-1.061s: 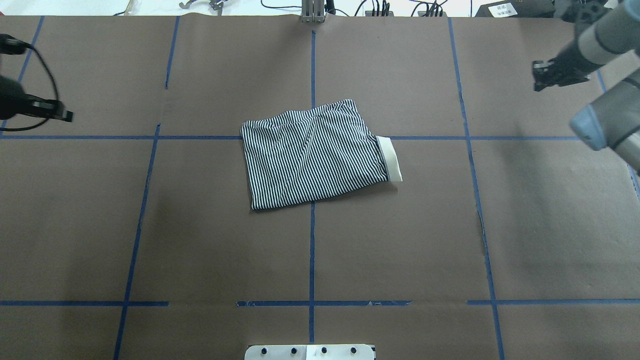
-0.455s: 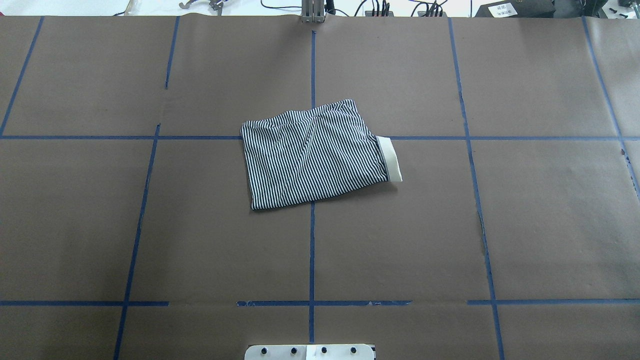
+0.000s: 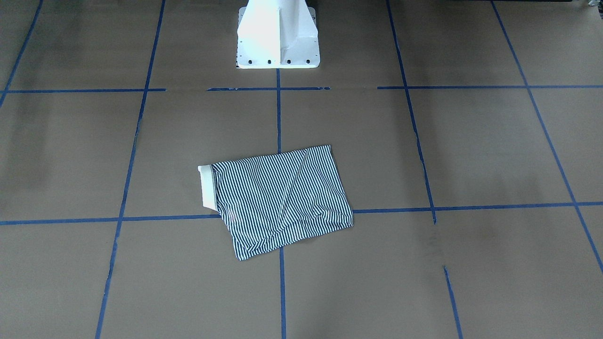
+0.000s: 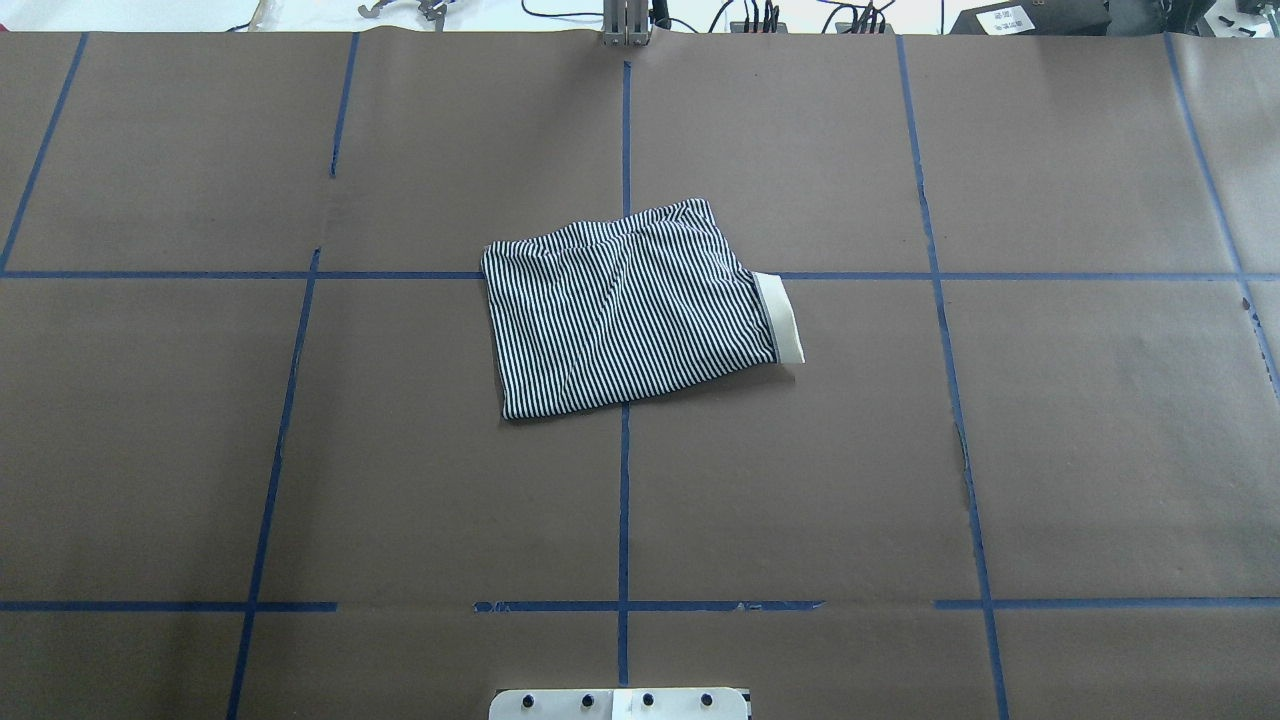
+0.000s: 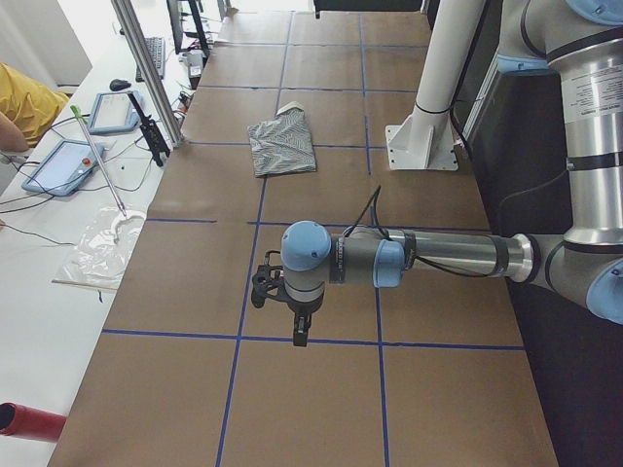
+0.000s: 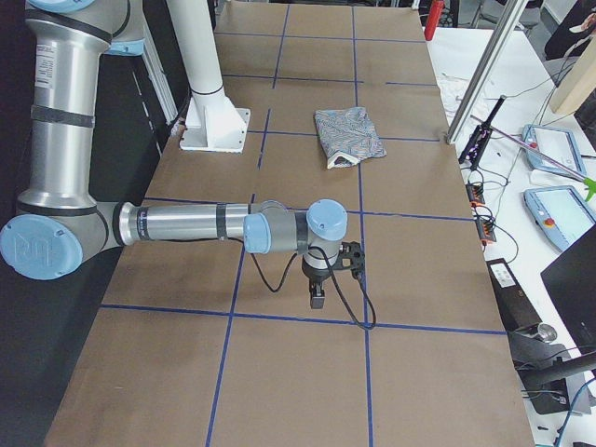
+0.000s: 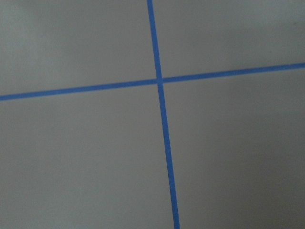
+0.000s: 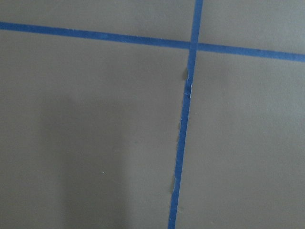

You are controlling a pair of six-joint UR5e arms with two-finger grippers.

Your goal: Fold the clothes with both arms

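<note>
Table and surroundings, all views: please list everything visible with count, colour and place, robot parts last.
polo shirt: one, navy-and-white stripes, folded at the table's centre, cream collar poking out toward the robot's right.
table: one, brown paper cover.
blue tape lines: many, blue, a grid across the paper.
pedestal base: one, white, at the robot's edge of the table.
tablets: two, blue-grey, on the white bench on the operators' side.
person: one, yellow top, partly seen by that bench.
left arm: one, grey with light-blue caps; its black left gripper points down over bare paper, jaw state unclear.
right arm: one, the same colours; its black right gripper points down over bare paper, jaw state unclear.
</note>
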